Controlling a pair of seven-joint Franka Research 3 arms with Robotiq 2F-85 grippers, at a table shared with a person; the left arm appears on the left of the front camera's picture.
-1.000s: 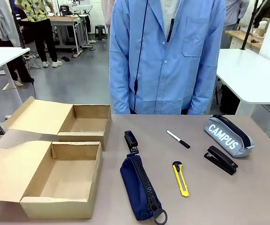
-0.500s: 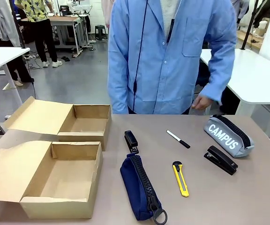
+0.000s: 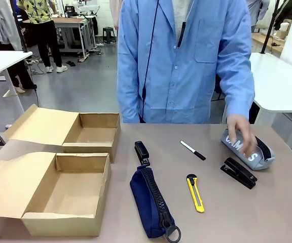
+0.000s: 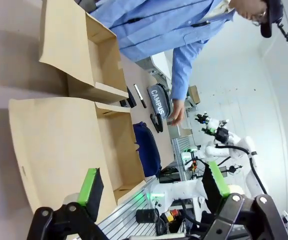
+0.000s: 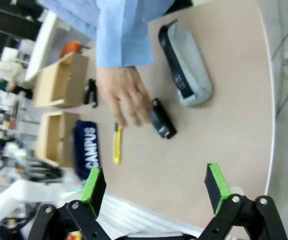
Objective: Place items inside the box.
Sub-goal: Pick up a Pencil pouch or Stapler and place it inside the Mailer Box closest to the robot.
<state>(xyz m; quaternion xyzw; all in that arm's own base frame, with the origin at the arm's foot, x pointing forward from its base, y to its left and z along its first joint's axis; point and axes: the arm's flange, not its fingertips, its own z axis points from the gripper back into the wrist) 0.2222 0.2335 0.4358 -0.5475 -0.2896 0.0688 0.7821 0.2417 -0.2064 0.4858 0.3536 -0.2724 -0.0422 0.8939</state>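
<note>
Now the person's arm, which hung by the body a moment ago, reaches down, and their hand (image 3: 239, 130) is coming down toward the black stapler; it has not gripped it yet. We read this as the person starting on a first item, so nothing is packed yet: the box (image 3: 60, 224) at near left stands open and bare inside, its flap spread to the left, well apart from the items. Our left gripper (image 4: 151, 182) and right gripper (image 5: 154, 181) both have their fingers spread wide with nothing between them. The navy pouch (image 3: 151, 202) lies mid-table, its long axis running far to near, zip upward, pull ring toward us. The grey pouch lies diagonally, far-left to near-right, and the black stapler (image 3: 239, 172) just beside it runs parallel. The pen (image 3: 192, 150) lies on the same diagonal, black cap at its near-right end.
</note>
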